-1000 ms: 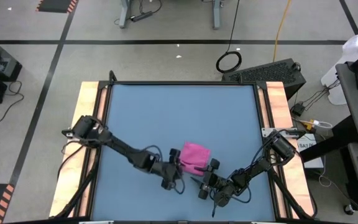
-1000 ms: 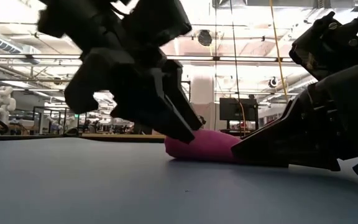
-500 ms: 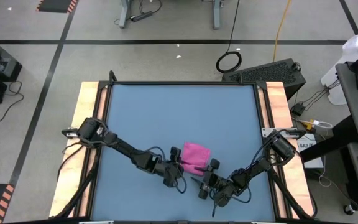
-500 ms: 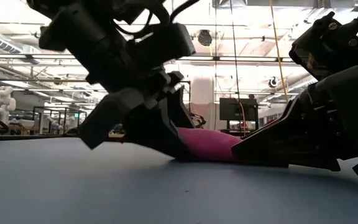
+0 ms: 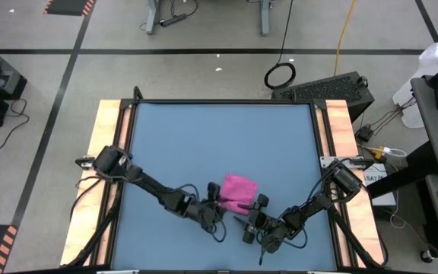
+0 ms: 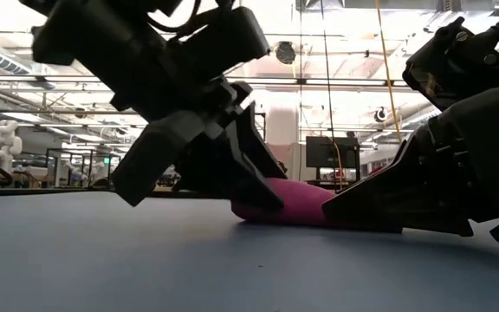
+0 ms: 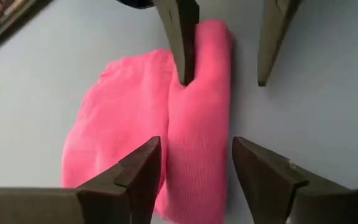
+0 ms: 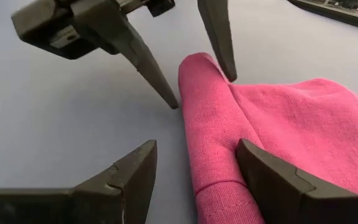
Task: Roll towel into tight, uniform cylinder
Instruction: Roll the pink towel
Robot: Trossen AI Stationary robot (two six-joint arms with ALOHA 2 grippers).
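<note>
Straddling part-rolled towel (image 5: 239, 191): both pincers, spread.

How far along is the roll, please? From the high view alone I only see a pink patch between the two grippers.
Observer: The left wrist view shows the towel only partly rolled, with a roll along one edge and a flat part beside it.
Operator: Are the grippers clamping it?
Observer: No. The left gripper stands open astride one end of the roll, and the right gripper stands open astride the other.
Operator: Is the roll lifted?
Observer: No, the low view shows it lying on the table.
</note>
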